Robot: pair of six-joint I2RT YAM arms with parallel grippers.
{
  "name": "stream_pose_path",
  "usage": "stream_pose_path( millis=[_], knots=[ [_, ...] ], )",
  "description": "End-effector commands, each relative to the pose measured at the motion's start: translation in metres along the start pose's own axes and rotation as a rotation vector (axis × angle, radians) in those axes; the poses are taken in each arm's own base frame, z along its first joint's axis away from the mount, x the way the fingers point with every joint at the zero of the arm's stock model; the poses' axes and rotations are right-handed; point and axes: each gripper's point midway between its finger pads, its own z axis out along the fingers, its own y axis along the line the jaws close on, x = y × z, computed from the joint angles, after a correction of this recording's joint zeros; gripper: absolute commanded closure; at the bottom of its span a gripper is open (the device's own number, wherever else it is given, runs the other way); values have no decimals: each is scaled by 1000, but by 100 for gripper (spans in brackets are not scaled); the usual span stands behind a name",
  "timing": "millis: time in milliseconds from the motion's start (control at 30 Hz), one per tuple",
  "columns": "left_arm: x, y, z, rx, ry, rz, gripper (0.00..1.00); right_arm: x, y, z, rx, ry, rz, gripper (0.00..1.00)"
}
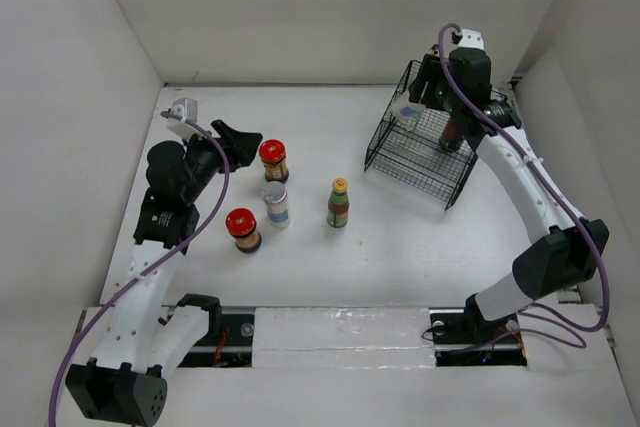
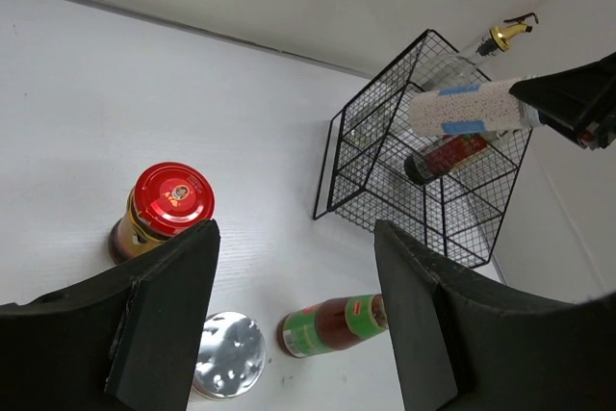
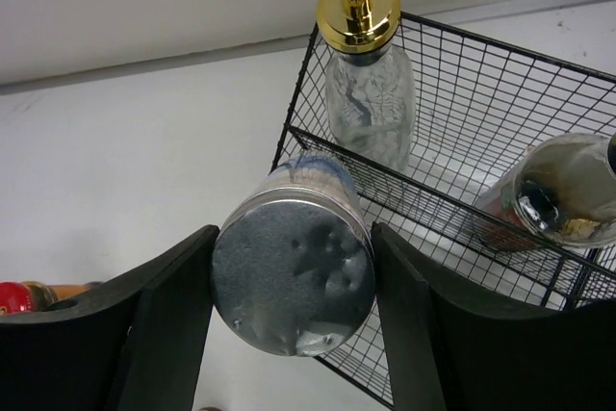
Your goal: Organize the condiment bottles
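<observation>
The right hand (image 3: 294,238) is clamped on the silver-capped white cylindrical bottle (image 3: 289,286), holding it tilted at the left side of the black wire basket (image 1: 410,162). It should carry the bottle past the rim wire, right it, and lower it onto free mesh short of the gold-topped clear glass bottle (image 3: 366,93) beyond the hand. It should let go only once the bottle is seated. The left hand (image 2: 294,238) hangs apart and empty.

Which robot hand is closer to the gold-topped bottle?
Right. The right gripper, holding a silver-capped jar, is just beside the gold-topped bottle at the basket; the left gripper is far off by a red-lidded jar.
</observation>
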Motion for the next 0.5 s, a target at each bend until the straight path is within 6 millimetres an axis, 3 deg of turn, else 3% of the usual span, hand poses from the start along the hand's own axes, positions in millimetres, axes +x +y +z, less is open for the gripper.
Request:
stream_pose_path(
  millis=[0, 133, 300, 467],
  knots=[
    [-16, -12, 0, 37, -39, 19, 39, -77, 21, -29, -109, -228, 37, 41],
    [-16, -12, 0, 37, -39, 19, 39, -66, 4, -13, -85, -173, 37, 41],
    [-14, -10, 2, 32, -32, 16, 39, -43, -2, 5, -71, -89, 21, 39],
    [-14, -10, 2, 32, -32, 16, 39, -36, -4, 15, -74, -64, 22, 39]
  ],
)
